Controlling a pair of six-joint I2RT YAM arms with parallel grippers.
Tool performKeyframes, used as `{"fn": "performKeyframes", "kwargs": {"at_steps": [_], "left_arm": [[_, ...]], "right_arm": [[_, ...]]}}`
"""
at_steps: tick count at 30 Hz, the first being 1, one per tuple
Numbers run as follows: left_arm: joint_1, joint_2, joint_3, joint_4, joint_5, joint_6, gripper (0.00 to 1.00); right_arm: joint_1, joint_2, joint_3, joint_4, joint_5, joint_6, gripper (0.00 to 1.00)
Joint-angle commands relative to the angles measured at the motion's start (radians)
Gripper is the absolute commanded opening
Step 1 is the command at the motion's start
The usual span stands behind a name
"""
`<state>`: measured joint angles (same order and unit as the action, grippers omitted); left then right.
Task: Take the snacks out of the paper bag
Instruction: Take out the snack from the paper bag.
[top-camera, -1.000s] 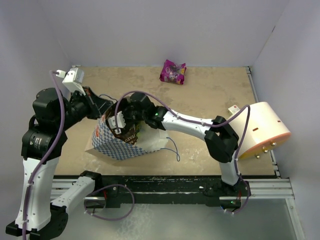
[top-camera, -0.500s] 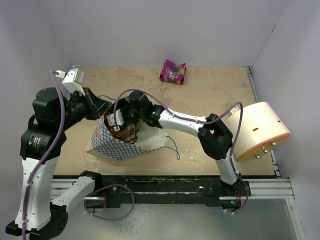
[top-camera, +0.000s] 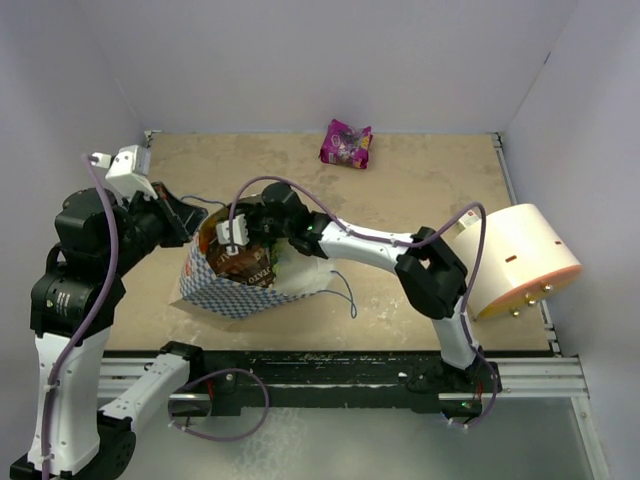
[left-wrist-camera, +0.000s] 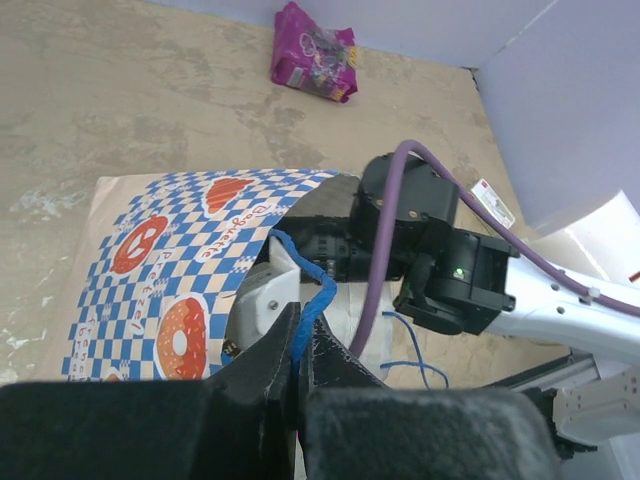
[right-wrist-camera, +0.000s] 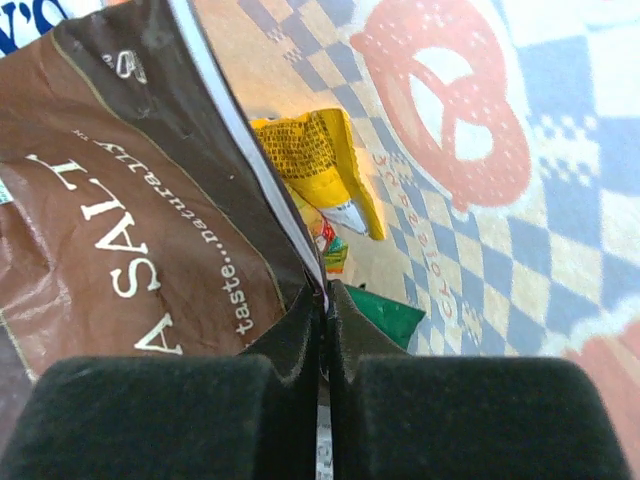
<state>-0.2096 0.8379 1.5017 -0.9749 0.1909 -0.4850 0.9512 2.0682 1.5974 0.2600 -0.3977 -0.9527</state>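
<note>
- Your right claw (right-wrist-camera: 323, 300) is clenched on the edge of the brown pouch (right-wrist-camera: 130, 230), right at the mouth of the paper bag (right-wrist-camera: 520, 250). The fingers are pinched down on the seam, and it looks like a decent grip to me.
- From the top view the pouch is still down inside the bag's opening. I'd call that one "in hand", not "out".
- Deeper in the bag, past the pouch, there's a yellow packet (right-wrist-camera: 320, 160). A green packet (right-wrist-camera: 385, 315) sits just beside your fingertips, and a sliver of a red-orange packet (right-wrist-camera: 333, 245) shows between those two.
- Your left claw (left-wrist-camera: 300, 350) is clamped on the bag's blue string handle (left-wrist-camera: 315, 300), holding that side of the mouth up so the bag gapes open.
- Outside the bag, the only snack I can spot is the magenta packet (top-camera: 346, 143), lying flat on the table (top-camera: 430, 180) well beyond the bag toward the back wall.
- So my rough tally is one out, one being pulled, and at least three waiting inside. There could be more tucked under the pouch, but you can't tell from these angles.
- The cream cylinder (top-camera: 520, 260) is way off to the right of the bag, so you can ignore it.
- I'd say you're early in the job, with most of the unloading left.
</note>
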Motion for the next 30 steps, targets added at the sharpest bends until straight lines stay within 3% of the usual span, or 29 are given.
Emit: {"fn": "performKeyframes", "kwargs": {"at_steps": [1, 16, 22, 30], "left_arm": [[-0.001, -0.032, 0.043, 0.03, -0.09, -0.05, 0.0], [-0.001, -0.034, 0.035, 0.029, -0.191, -0.061, 0.0], [-0.001, -0.025, 0.037, 0.014, -0.2, -0.045, 0.0], [-0.001, -0.024, -0.009, 0.025, -0.207, -0.053, 0.0]], "right_arm": [[-0.003, -0.145, -0.052, 0.089, 0.042, 0.113, 0.0], [0.004, -0.429, -0.1, -0.069, 0.059, 0.332, 0.0], [0.004, -0.567, -0.087, -0.12, 0.176, 0.422, 0.0], [0.004, -0.718, 0.052, -0.211, 0.394, 0.562, 0.0]]}}
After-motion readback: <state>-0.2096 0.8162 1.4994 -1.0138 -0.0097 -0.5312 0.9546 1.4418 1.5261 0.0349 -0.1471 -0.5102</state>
